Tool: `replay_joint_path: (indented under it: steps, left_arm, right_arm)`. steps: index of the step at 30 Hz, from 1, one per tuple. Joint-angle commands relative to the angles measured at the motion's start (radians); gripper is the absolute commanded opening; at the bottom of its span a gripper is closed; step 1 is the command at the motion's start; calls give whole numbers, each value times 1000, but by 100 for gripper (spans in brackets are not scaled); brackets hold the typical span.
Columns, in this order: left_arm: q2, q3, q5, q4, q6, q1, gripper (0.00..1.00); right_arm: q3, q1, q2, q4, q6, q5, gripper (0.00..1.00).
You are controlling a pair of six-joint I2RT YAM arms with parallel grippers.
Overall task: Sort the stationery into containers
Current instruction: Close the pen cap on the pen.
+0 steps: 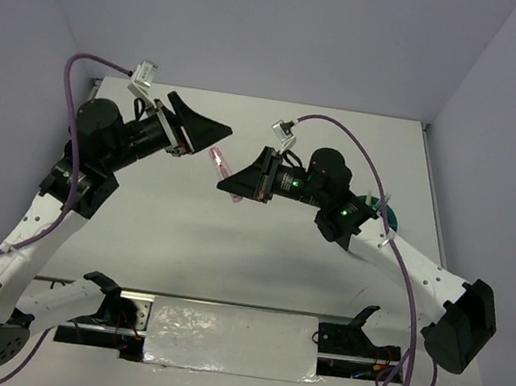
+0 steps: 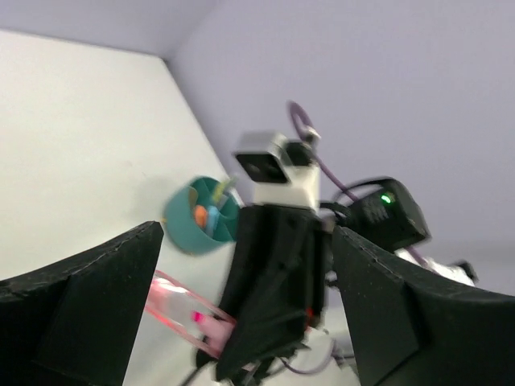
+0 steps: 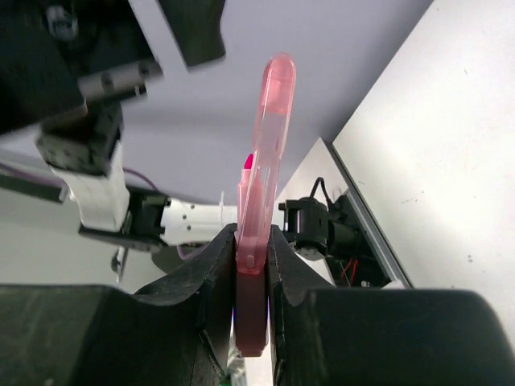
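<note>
Two arms up over the table (image 1: 259,251), their claws nose to nose in mid-air above the far middle. One pink highlighter (image 3: 269,145) is in play: the right claw (image 1: 224,186) is clamped on its lower body, and the capped end sticks out past the fingertips towards the left claw (image 1: 217,131). That one has its fingers spread wide with nothing between them, just beside the highlighter. One teal cup (image 2: 201,215) stands on the right of the table, mostly hidden behind the right arm from above. Its compartments show an orange piece and a light blue one, but the rest is too blurred to count. The table is plain white, with lavender walls on three sides — and one crinkled, shiny covered strip (image 1: 231,340) runs along the near edge between the bases.
</note>
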Motion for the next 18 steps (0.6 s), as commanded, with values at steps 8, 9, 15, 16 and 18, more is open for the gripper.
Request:
replay_joint_path:
  steps: [8,9,15,16,18]
  left_arm:
    - [6,42,-31,-99,123,8,99]
    - [-13,-16,3,-48,78,8,98]
    - [-22,-134,201,291,-52,8,77]
    - [-17,-140,212,302,-63,8,70]
    - [-11,-145,232,322,-74,8,65]
  right_arm:
    - [23,-18,-136,-1,-138,-120,0]
    - [26,-18,-143,-10,-141,-120,0]
    - [52,-19,-147,-40,-147,-132,0]
    - [54,-18,-148,-47,-152,-131,0]
    - [68,-18,-145,-55,-153,-129,0]
